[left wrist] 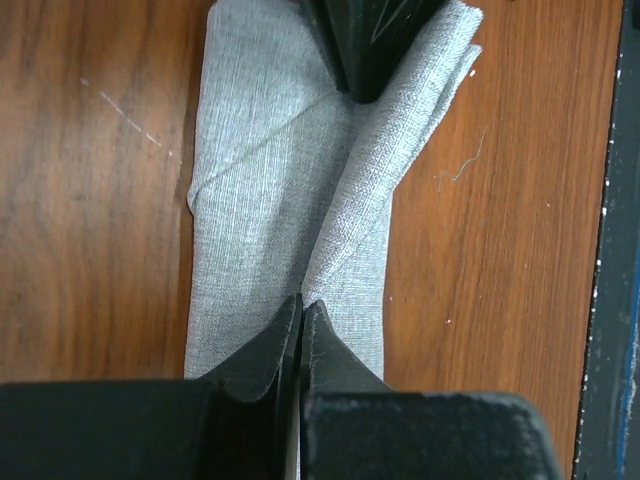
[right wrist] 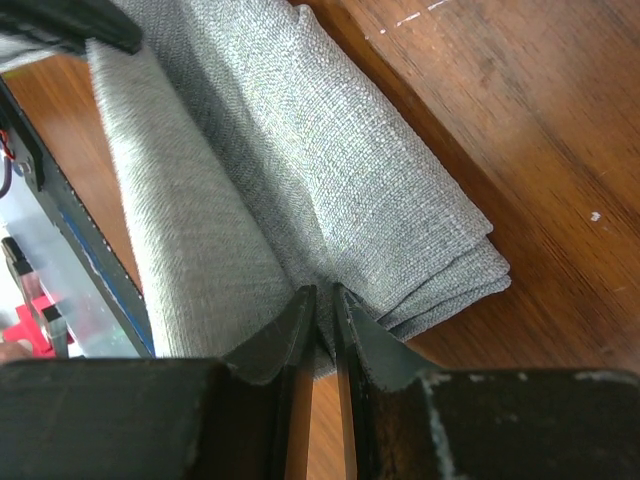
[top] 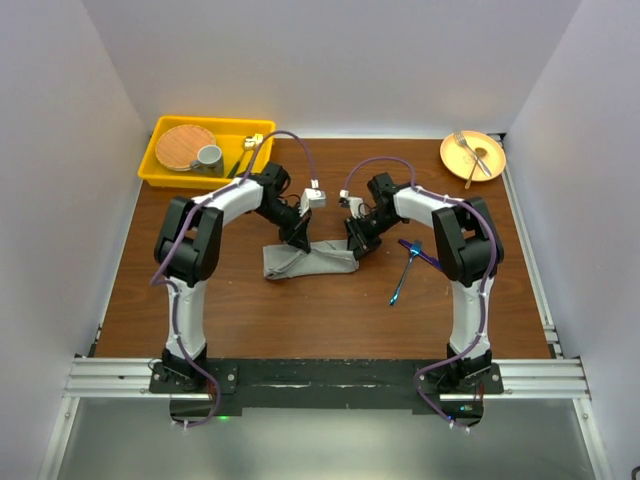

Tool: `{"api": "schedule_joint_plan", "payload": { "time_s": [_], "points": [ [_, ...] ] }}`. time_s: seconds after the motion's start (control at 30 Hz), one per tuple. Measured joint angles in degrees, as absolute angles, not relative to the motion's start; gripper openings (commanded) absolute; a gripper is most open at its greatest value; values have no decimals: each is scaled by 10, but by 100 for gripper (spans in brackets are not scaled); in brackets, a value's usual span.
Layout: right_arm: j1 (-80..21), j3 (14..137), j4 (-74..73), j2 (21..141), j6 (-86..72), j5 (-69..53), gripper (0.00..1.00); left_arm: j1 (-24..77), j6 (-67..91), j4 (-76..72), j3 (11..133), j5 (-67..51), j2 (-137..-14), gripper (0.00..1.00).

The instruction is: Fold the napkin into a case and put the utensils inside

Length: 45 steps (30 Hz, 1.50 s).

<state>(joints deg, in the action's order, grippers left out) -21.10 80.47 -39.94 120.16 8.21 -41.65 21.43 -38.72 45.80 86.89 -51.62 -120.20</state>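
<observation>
The grey napkin (top: 305,262) lies folded into a narrow oblong at the middle of the table. My left gripper (top: 297,240) is shut on a raised fold near its left part; in the left wrist view the fold (left wrist: 345,225) runs up from my pinched gripper (left wrist: 301,305). My right gripper (top: 357,246) is slightly open at the napkin's right end; in the right wrist view my gripper (right wrist: 323,295) is at a layer of the cloth (right wrist: 340,170). The blue-handled utensils (top: 408,266) lie crossed on the table right of the napkin.
A yellow bin (top: 160,168) at the back left holds a wooden plate, a grey cup (top: 209,157) and dark-handled gold cutlery. An orange plate (top: 488,168) with a silver fork stands at the back right. White walls close in the table.
</observation>
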Motion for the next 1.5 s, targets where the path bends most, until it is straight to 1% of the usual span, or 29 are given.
{"api": "schedule_joint_plan", "payload": {
  "time_s": [0.17,0.3,0.4,0.53,0.57,0.73,0.77,0.87,0.9,1.0,1.17,1.37,1.5],
  "points": [
    [-213,817,-415,1207,87,-414,22,204,-387,466,870,-523,-1237,0],
    [-214,825,-425,1207,93,-410,25,199,-385,465,870,-538,-1250,0],
    [-214,835,-435,1207,98,-404,30,199,-385,469,874,-540,-1254,0],
    [-211,860,-450,1202,107,-389,38,198,-386,476,880,-543,-1259,0],
    [-209,864,-451,1198,108,-387,41,198,-386,477,880,-543,-1259,0],
    [-201,879,-455,1167,125,-385,46,198,-389,485,877,-544,-1259,0],
    [-200,883,-455,1161,128,-385,47,197,-389,485,870,-549,-1258,0],
    [-200,891,-454,1156,132,-395,53,195,-389,486,834,-562,-1244,0],
    [-199,891,-453,1155,132,-401,59,194,-388,487,820,-564,-1238,0],
    [-200,887,-447,1151,133,-423,64,195,-386,490,775,-571,-1216,0],
    [-213,843,-419,1112,145,-450,65,195,-377,488,737,-577,-1199,0],
    [-262,791,-391,1067,190,-463,69,195,-366,485,735,-579,-1199,0],
    [-289,767,-380,1060,222,-462,71,195,-365,485,735,-579,-1199,0]
  ]
}}
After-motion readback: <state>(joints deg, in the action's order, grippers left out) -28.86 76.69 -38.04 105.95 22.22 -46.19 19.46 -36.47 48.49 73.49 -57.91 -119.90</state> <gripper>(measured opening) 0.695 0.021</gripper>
